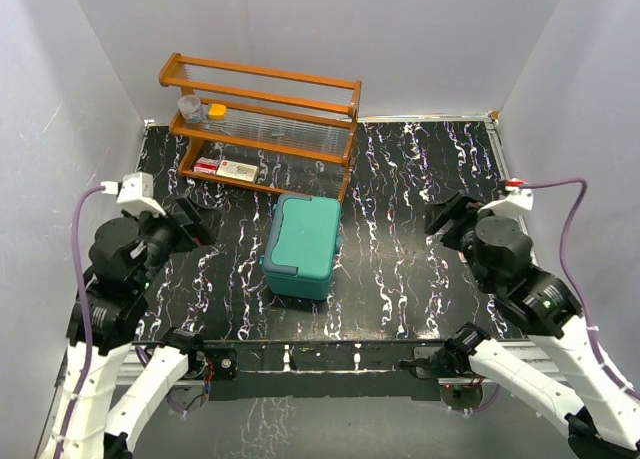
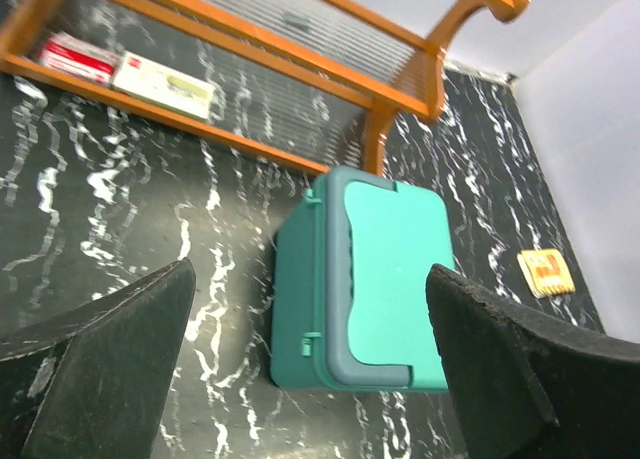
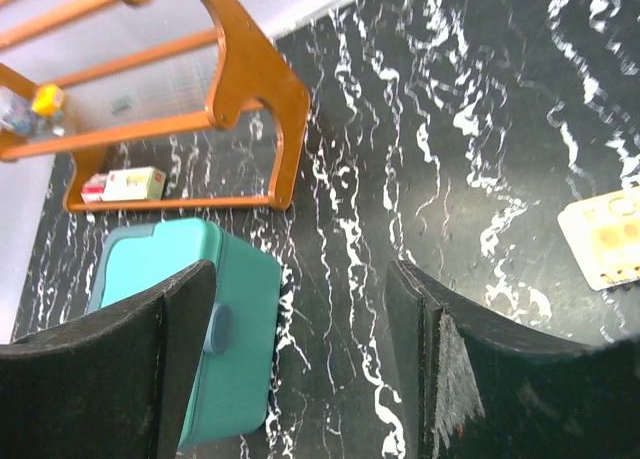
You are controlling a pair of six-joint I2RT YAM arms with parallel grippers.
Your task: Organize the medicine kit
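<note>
Your claws (image 2: 310, 359) (image 3: 300, 369) both gape empty; teal kit (image 1: 302, 244) sits lidded mid-desk, boxes (image 1: 228, 168) shelved — approach squarely.

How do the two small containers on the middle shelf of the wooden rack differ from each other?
On the rack, the left container is clear and greyish, while the right container shows an orange-yellow top. The left one looks taller and wider; the right one looks lower and smaller. The left one stands nearer the rack's end post; the right one is further inward. Both stand on the same middle shelf, close together. Their contents cannot be told.
</note>
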